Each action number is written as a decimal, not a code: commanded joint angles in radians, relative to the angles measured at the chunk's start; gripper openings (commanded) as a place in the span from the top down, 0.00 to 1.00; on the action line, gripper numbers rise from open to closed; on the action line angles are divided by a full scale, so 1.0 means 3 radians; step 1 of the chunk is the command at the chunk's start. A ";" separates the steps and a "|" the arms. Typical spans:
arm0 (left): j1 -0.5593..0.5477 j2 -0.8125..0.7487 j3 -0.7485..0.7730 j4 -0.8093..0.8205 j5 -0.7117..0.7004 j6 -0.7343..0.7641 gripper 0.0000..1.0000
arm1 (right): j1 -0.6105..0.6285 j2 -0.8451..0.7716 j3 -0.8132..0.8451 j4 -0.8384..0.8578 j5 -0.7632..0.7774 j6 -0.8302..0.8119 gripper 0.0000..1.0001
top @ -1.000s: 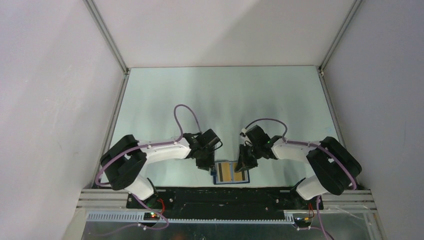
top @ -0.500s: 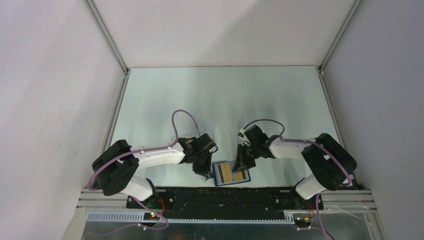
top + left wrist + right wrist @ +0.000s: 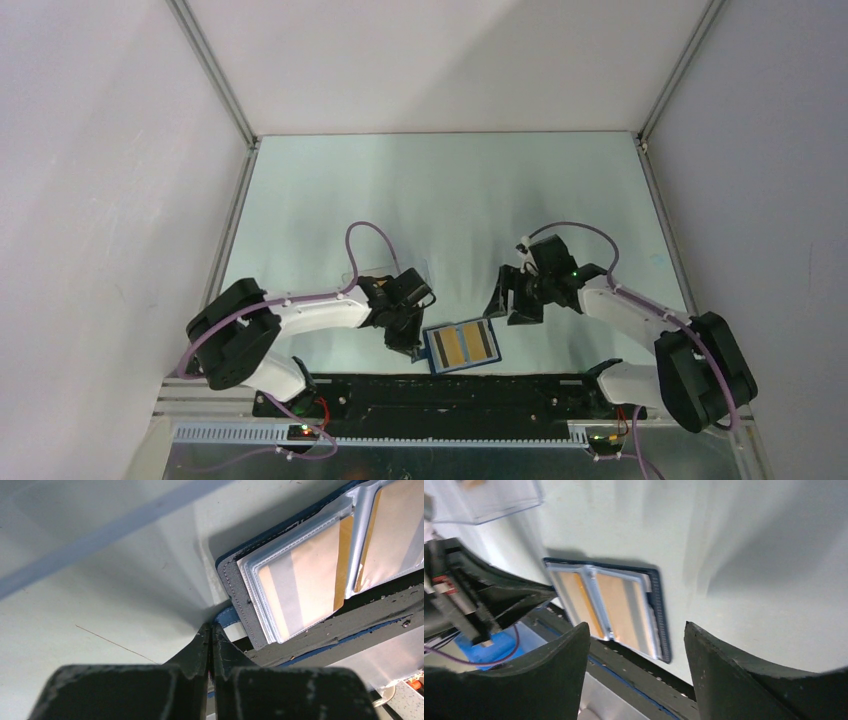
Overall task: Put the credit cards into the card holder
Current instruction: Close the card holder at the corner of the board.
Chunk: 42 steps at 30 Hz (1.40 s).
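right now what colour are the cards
The cards in the holder are gold-tan, each with a darker stripe; best in the left wrist view.

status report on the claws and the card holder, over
Left claw shut at card holder edge. Right claw open, clear of it. Credit cards in slots, holder open. Nothing blocking.

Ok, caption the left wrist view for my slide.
Left tool, shut, beside the open card holder with credit cards slotted inside.

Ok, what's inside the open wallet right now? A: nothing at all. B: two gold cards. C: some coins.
B: two credit cards sit tucked side by side in the open card holder.
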<state>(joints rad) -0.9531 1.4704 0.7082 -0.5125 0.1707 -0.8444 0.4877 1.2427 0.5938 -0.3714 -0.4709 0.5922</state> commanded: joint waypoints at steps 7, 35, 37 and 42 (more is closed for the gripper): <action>-0.0014 0.0067 0.0073 -0.0111 -0.0029 0.0098 0.96 | -0.0182 0.0505 -0.0021 -0.0148 -0.0179 -0.0327 0.23; -0.0006 0.0184 0.0185 -0.0109 -0.0061 0.0042 1.00 | -0.0075 0.0485 -0.0166 0.0992 -0.1636 0.0350 0.26; -0.0005 0.0198 0.0184 -0.0109 -0.0063 0.0034 1.00 | 0.0013 0.0550 -0.0164 0.1075 -0.1632 0.0398 0.25; -0.0004 0.0247 0.0224 -0.0109 -0.0050 0.0033 1.00 | 0.0314 0.0735 -0.0165 0.1511 -0.1600 0.0657 0.26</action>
<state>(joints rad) -0.9531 1.5135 0.7544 -0.5686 0.1730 -0.8452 0.5114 1.4261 0.5400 -0.0528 -0.9268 0.7071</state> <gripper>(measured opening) 0.007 0.742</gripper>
